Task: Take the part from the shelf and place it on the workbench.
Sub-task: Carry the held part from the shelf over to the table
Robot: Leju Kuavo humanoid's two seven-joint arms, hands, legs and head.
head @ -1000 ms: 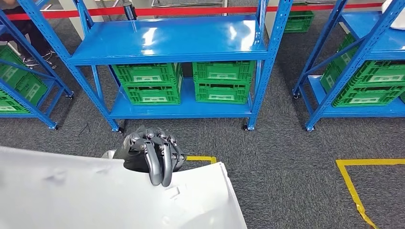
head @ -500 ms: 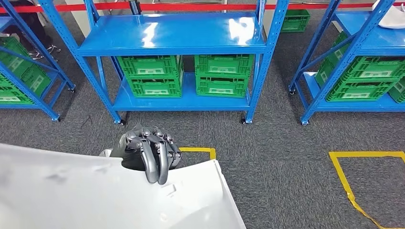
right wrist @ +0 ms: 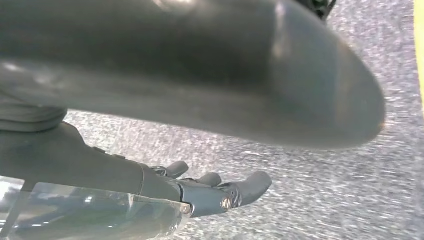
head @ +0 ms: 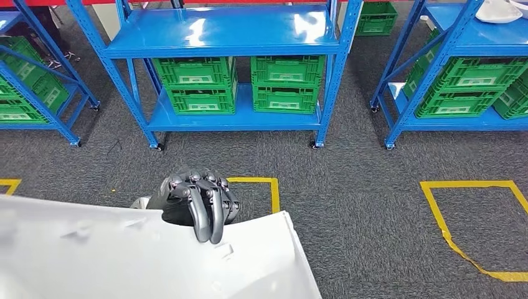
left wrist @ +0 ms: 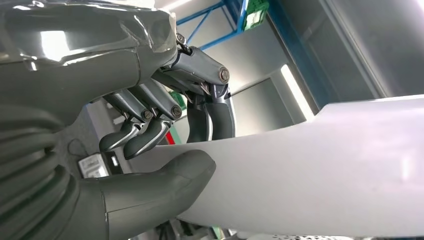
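A large white curved panel, the part (head: 124, 261), spans the lower left of the head view. My left hand (head: 196, 205) grips its upper edge, fingers hooked over the rim. In the left wrist view the same hand (left wrist: 165, 130) has its thumb under the white part (left wrist: 325, 165) and its fingers over it. My right hand (right wrist: 200, 190) hangs over the grey carpet with its fingers stretched out and nothing in it. The blue shelf (head: 224, 34) stands ahead across the carpet, its top board bare.
Green crates (head: 199, 87) fill the lower board of the blue shelf. More blue shelves with crates stand left and right; another white part (head: 498, 11) lies on the right one. Yellow tape (head: 264, 187) marks squares on the carpet, one at the right (head: 473, 224).
The whole view has shifted: the shelves sit higher and further off, and more carpet and yellow tape show. My left hand keeps the same hold on the white part.
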